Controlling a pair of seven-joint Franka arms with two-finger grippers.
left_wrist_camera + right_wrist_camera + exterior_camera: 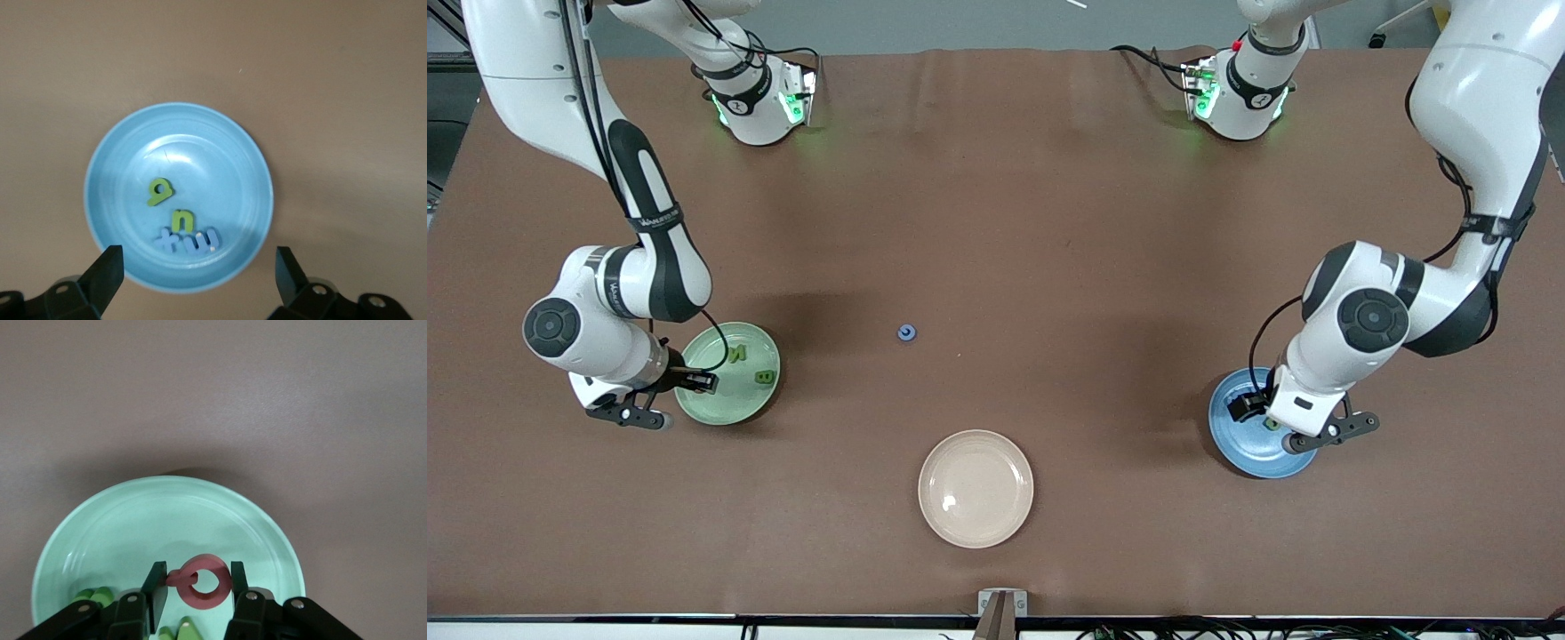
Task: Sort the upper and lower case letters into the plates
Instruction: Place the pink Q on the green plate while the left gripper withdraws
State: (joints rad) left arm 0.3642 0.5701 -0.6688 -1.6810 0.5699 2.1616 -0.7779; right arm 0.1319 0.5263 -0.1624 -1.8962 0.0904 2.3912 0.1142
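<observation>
The mint green plate [738, 391], round, shallow and glossy, sits at the right arm's end of the brown tabletop [996, 222]. Over it the right tool [197, 583] pinches a flat red ring-shaped letter [202, 581], its tail pointing at one finger. The blue plate [133, 160] lies at the left arm's end, holding green and lilac letters [180, 223]; the left tool [199, 263] gapes wide, empty.

Two glossy white arms, dark grey joint caps, black cables, green-lit bases, black jaws
</observation>
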